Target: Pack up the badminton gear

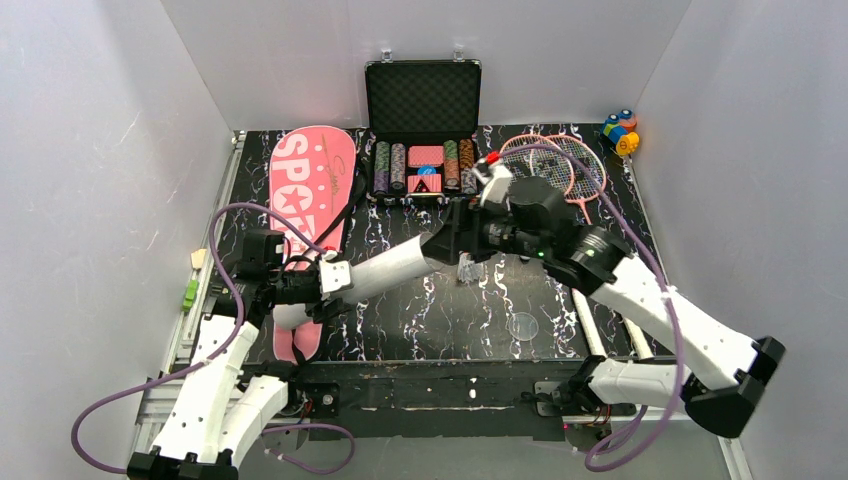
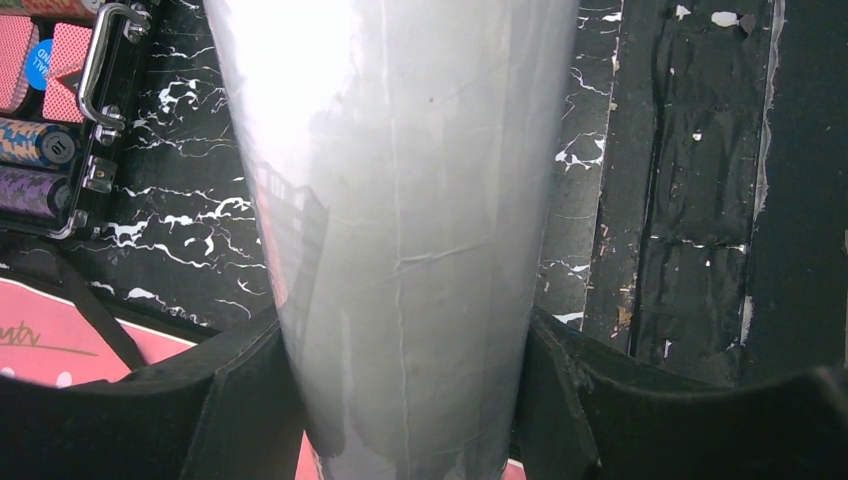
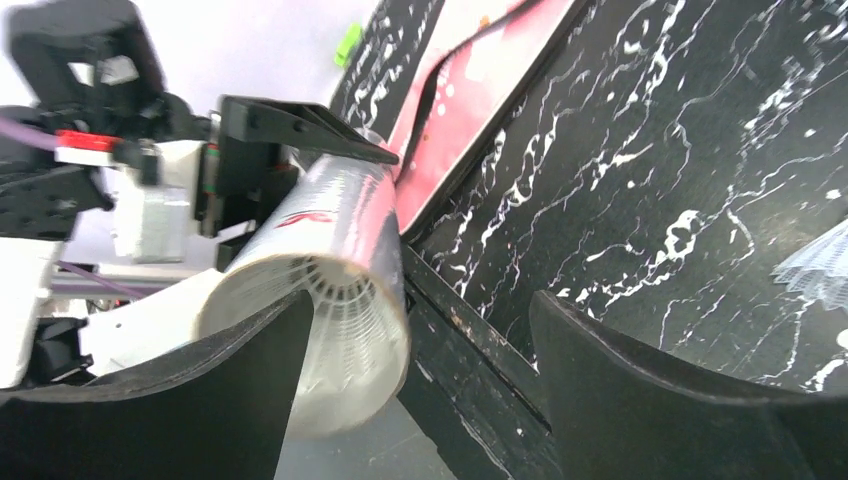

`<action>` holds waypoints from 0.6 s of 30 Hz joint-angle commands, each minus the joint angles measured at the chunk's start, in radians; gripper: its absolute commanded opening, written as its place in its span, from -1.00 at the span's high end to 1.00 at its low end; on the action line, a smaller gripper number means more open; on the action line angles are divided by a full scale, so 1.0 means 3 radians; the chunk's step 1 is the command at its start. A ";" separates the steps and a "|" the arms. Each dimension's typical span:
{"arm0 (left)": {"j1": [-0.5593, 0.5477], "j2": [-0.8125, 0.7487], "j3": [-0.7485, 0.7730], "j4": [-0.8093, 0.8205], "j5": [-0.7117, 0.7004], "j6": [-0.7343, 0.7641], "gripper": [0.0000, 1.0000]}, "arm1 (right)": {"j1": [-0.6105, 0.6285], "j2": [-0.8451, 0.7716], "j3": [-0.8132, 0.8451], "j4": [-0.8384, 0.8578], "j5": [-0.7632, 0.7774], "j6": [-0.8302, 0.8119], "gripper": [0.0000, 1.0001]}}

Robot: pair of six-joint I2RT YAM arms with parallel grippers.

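Left gripper (image 2: 410, 400) clamped around long white tube (image 1: 395, 262), held over table (image 1: 450, 320) centre, mouth toward 2 o'clock, right gripper (image 3: 420, 300) spread wide at that mouth, shuttlecock (image 3: 340, 290) inside, rackets (image 1: 560, 160) at 1 o'clock

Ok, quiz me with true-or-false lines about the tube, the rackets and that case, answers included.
The left hand grips the white tube. True.
The rackets are inside the pink cover. False: they lie bare on the table, right of the case.
The case is shut. False: its lid stands open.
A shuttlecock sits inside the tube's open end. True.
The right hand clamps the tube. False: its fingers stand open.
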 commanded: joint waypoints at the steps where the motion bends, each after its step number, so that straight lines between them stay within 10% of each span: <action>1: 0.0009 -0.0072 0.0019 0.0028 0.0078 0.0064 0.10 | -0.0110 -0.0459 0.0219 -0.0104 0.0311 -0.0050 -0.77; 8: 0.0008 -0.0087 -0.0018 0.0021 0.0062 0.0076 0.10 | -0.0424 -0.0846 -0.0150 -0.0447 0.0758 0.0396 -0.79; 18: 0.0007 -0.0146 0.0027 -0.0022 0.0039 0.0080 0.10 | -0.0907 -0.0147 -0.1065 -0.0023 -0.0012 0.1110 -0.77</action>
